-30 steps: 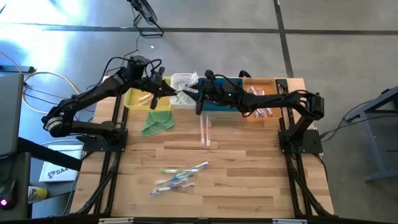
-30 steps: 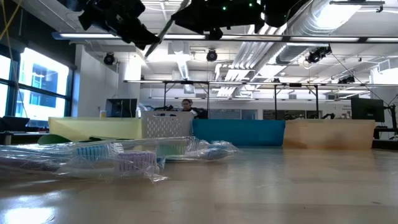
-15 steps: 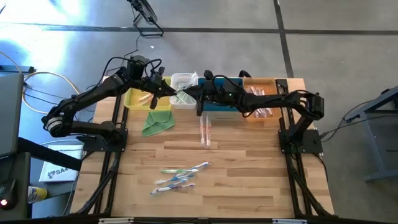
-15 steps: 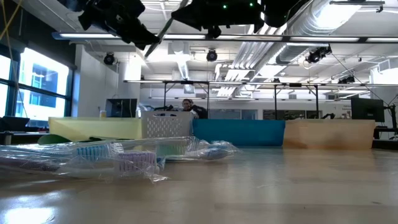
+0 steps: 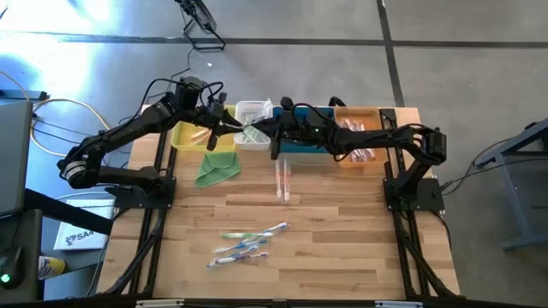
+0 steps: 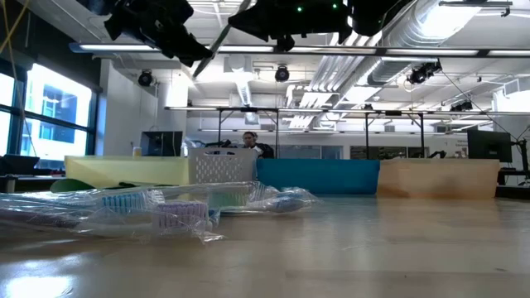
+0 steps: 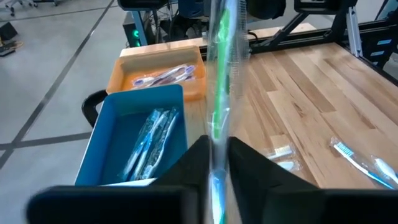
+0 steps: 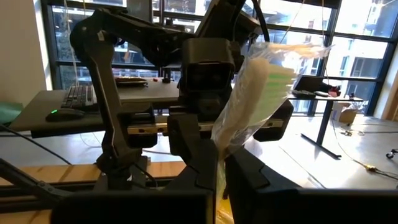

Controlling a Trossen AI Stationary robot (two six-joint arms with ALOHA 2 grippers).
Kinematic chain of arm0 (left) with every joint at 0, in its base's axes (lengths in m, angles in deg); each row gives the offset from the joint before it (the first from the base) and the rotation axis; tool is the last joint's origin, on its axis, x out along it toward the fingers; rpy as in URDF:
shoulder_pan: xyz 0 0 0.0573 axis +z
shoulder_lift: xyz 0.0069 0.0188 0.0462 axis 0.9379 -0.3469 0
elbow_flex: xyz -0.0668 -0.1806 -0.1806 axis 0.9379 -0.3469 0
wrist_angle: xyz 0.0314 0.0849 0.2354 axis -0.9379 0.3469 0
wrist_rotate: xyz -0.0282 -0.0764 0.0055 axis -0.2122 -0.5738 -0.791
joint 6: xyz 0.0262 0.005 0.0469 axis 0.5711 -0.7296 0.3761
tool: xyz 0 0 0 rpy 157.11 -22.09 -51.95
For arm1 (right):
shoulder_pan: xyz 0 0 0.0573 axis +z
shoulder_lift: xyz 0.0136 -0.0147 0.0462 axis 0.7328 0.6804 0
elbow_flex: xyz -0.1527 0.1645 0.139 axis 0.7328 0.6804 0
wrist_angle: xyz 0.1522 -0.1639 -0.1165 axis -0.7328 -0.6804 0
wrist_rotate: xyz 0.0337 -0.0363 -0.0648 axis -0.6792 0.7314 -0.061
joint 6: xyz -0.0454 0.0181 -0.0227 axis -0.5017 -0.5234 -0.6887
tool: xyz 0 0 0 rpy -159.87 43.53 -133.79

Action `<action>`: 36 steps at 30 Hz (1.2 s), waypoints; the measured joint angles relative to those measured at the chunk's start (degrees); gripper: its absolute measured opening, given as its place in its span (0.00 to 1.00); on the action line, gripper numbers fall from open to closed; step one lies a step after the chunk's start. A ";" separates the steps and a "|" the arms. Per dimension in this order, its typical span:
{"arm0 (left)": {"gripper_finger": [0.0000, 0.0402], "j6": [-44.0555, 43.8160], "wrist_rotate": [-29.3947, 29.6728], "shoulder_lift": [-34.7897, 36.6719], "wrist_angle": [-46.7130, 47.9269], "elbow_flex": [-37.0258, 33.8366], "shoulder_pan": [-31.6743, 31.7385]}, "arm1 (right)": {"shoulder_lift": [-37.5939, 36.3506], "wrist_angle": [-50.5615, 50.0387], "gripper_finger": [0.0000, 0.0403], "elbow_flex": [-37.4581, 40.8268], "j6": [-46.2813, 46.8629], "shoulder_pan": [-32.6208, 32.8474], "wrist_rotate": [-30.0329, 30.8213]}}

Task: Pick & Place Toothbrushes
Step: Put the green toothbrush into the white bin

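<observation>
A green toothbrush (image 7: 220, 93) in a clear wrapper spans between my two grippers, in the air over the white basket (image 5: 250, 111) at the table's far edge. My left gripper (image 7: 216, 146) comes from the left and is shut on one end. My right gripper (image 8: 219, 162) comes from the right and is shut on the other end, where the bristled head (image 8: 267, 81) sticks out past its fingers. In the low view the toothbrush (image 6: 217, 41) shows as a thin slanted line. More wrapped toothbrushes (image 5: 247, 241) lie flat on the table. My left gripper pinches the wrapped toothbrush between its two fingers at the handle end (image 7: 217, 163). The handle runs on straight out past the fingertips. The toothbrush is lifted clear of the table and bins. My right gripper pinches the wrapper just below the brush head (image 8: 221, 148) between its two fingers. The head and loose wrapper stick out beyond the fingertips, toward my left gripper. The toothbrush hangs clear of everything below.
Along the far edge stand a yellow bin (image 5: 190, 137), the white basket, a blue bin (image 7: 112, 124) holding toothbrushes, and an orange bin (image 5: 364, 141) holding more. A green cloth (image 5: 216, 169) lies before the yellow bin. Two wrapped toothbrushes lie side by side mid-table.
</observation>
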 joint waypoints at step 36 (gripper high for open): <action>0.51 3.02 7.72 10.06 1.77 -0.04 0.04 | -0.10 -31.72 0.01 -11.80 -1.24 -5.01 8.78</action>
